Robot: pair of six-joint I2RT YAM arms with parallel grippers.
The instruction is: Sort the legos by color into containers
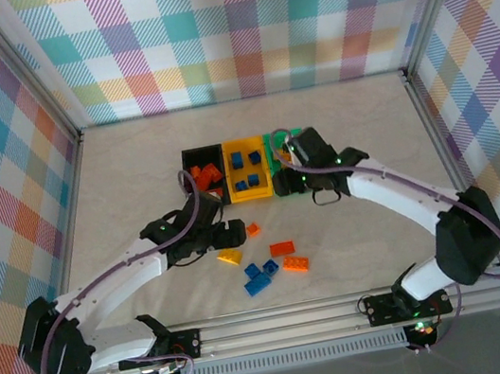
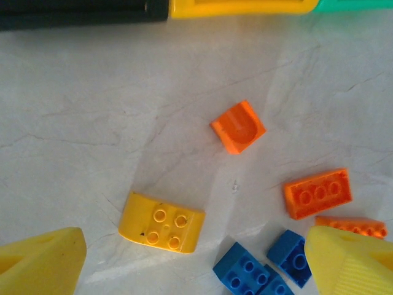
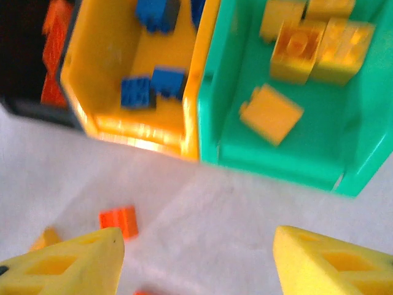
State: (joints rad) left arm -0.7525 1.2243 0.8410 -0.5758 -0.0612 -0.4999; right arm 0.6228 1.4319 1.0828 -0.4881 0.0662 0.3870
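a pale marbled tabletop (image 1: 132,168) carries everything. the left gripper (image 2: 196,264) hangs low over the loose pile, its yellow fingers spread wide with nothing between them, probably placed to choose a piece. the right gripper (image 3: 196,264) hovers at the near edge of the bins, fingers also spread and empty, aimed into the green one as if its job there is delivery.

three open plastic bins stand touching in a row: the black rectangular bin (image 1: 201,150) holds orange bricks (image 1: 207,177), the yellow rectangular bin (image 3: 141,132) holds blue bricks (image 3: 150,89), and the green rectangular bin (image 3: 270,166) holds yellow bricks (image 3: 313,43). that looks like the sorting rule.

unsorted on the table, near the left fingers: a rounded yellow studded brick (image 2: 161,222), a flat orange studded plate (image 2: 317,192) with a second orange plate (image 2: 351,226) just beside it, three blue studded bricks (image 2: 245,270) close together, and a small orange curved piece (image 2: 238,126) lying apart, nearest the bins. the sort seems well past halfway.
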